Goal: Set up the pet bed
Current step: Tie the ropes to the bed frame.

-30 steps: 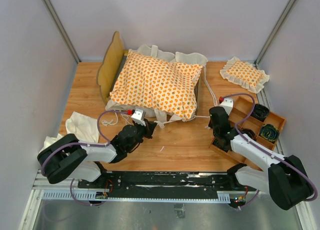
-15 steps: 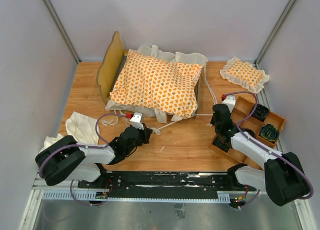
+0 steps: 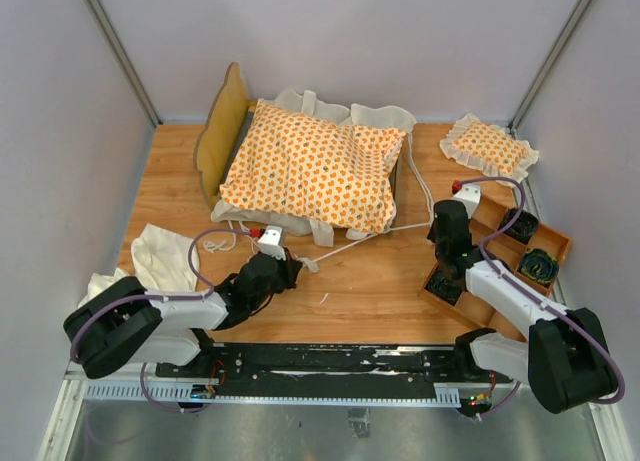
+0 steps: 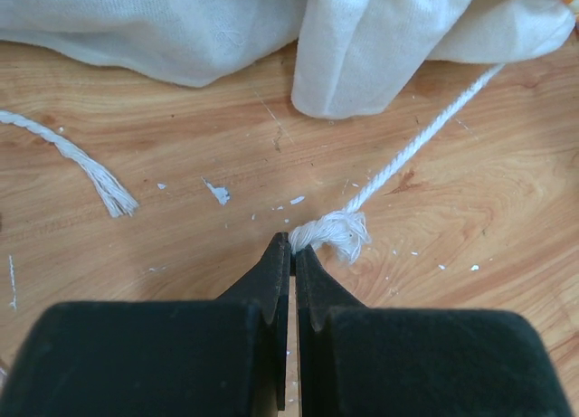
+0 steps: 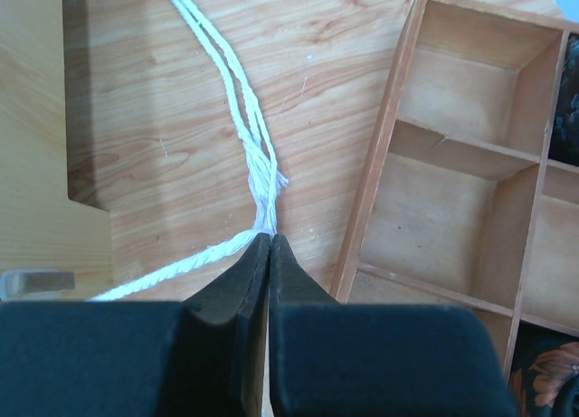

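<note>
Pinching tie strings on both sides. Left tool [image 4: 291,245] is pressed together on the frayed end of one string [image 4: 421,146], which runs toward 1 o'clock under the ruffle [image 4: 362,46]. Right tool [image 5: 270,239] is pressed together where strands [image 5: 237,100] meet: two side by side from 11 o'clock, one leaving toward 8 o'clock.

Cushion [image 3: 310,171] lies on the frame [image 3: 222,131], at 12 o'clock on the desk [image 3: 370,291].

Likely reason for the holds: ties pulled apart at the frame's corner to draw their knot tight. Cushion looks seated but not yet fully tied.

Count:
- two tools
- one frame
- one cushion
- one pillow [image 3: 490,146] at 2 o'clock
- one cloth [image 3: 165,253] at 8 o'clock
- one tray [image 5: 374,164] at 4 o'clock
- one loose string [image 4: 63,146], unheld, at 9 o'clock in the left wrist view
</note>
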Available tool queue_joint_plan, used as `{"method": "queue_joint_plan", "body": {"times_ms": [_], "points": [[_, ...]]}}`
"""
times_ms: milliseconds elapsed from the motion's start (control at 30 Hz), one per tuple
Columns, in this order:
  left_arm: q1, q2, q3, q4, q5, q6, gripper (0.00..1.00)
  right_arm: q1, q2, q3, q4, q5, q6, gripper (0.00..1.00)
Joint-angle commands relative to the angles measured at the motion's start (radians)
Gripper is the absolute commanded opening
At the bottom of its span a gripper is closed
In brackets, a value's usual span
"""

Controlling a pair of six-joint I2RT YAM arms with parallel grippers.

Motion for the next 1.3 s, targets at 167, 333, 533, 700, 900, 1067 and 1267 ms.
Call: {"method": "queue_joint_plan", "body": {"times_ms": [167,333,533,700,900,1067,1267], "points": [[0.0,-0.096,0.022,-0.19,-0.133,-0.081,0.0,-0.043,-0.03,0.054,0.009,0.077,-0.039,0.0],[0.0,-0.123,0.032,-0.248,-0.137,-0.094,0.0,-0.041,-0.032,0.058,0.002,0.061,-0.039,0.0],[0.0,-0.123,0.012,-0.178,-0.044,-0.113,0.0,-0.041,-0.052,0.056,-0.075,-0.035,0.015,0.0],[-0.005,-0.061,0.034,-0.061,0.135,-0.07,0.0,-0.041,-0.073,0.055,-0.153,-0.245,0.045,0.0],[-0.029,0.003,0.025,0.113,0.242,-0.048,0.06,-0.041,-0.11,0.058,-0.233,-0.443,0.104,0.0],[-0.04,0.065,0.076,0.128,0.337,-0.009,0.12,-0.035,-0.157,-0.002,-0.227,-0.601,0.182,0.0],[-0.053,0.064,0.086,0.162,0.368,-0.01,0.36,-0.034,-0.198,-0.015,-0.259,-0.646,0.113,0.3]]}}
